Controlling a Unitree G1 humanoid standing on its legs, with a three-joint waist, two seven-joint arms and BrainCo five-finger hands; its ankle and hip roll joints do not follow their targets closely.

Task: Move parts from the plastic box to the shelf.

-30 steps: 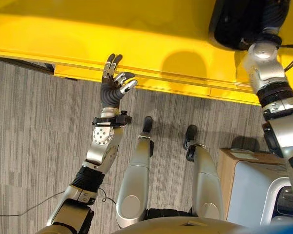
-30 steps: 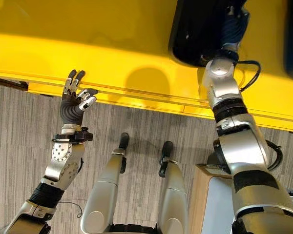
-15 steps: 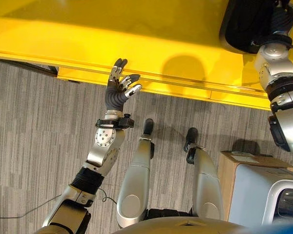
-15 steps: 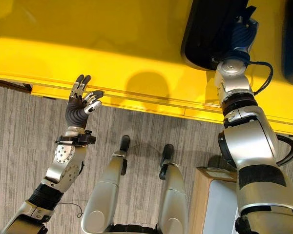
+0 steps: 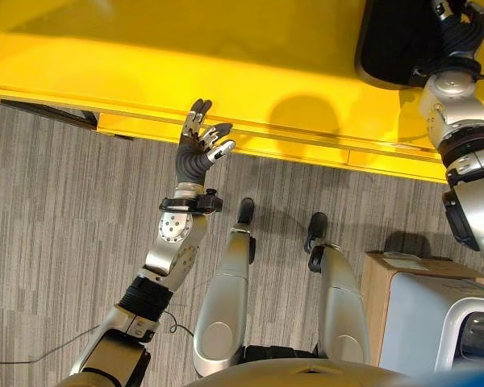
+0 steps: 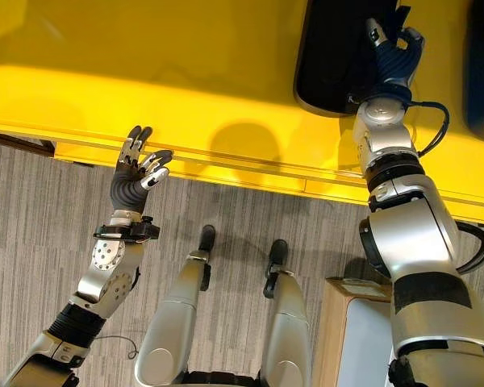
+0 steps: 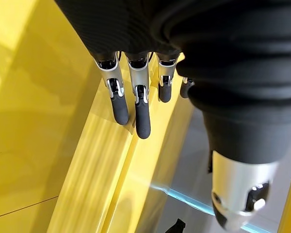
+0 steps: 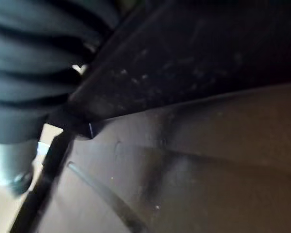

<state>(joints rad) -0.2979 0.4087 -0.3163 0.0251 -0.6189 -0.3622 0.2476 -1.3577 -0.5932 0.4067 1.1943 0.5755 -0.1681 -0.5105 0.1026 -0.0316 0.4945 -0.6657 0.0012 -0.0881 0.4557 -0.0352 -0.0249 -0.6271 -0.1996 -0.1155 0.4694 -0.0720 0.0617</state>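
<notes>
**Right hand at the black part on the yellow shelf; release under way**

Reaching up at upper right of the eye views: right hand (image 6: pixel 390 50) against a large black part (image 6: pixel 332 56) lying on the yellow shelf (image 5: pixel 169 56). Fingers opening, letting go of the part. Raised at left of centre: left hand (image 5: pixel 198 145), fingers (image 7: pixel 136 109) straight and apart, empty, tips by the shelf's front edge. Standing on the floor at lower right: a pale box (image 5: pixel 423 314), contents hidden.

Judged from this: two parts up on the shelf, one of them at the right hand, so a placing step near its end. Left to do: letting go fully, going back for whatever parts remain in the box.
</notes>
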